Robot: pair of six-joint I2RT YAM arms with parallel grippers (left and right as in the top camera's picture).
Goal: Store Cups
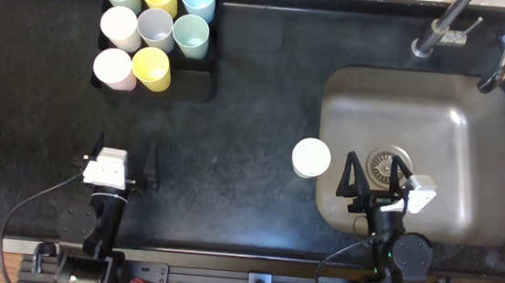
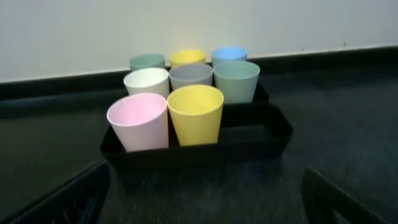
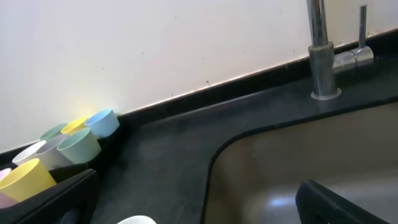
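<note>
Left hand [image 1: 126, 156], right hand [image 1: 375, 175] — how are they held?
— Both are spread, nothing grasped. One white cup [image 1: 311, 157] is stood on the bench [image 1: 234, 140] at the right hand's ten o'clock; eight cups [image 1: 156, 25] are racked in the tray [image 1: 197, 83].

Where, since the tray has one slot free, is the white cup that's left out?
In the top view, the white cup sits on the counter right of centre, at the left rim of the sink, just left of the right gripper.
</note>
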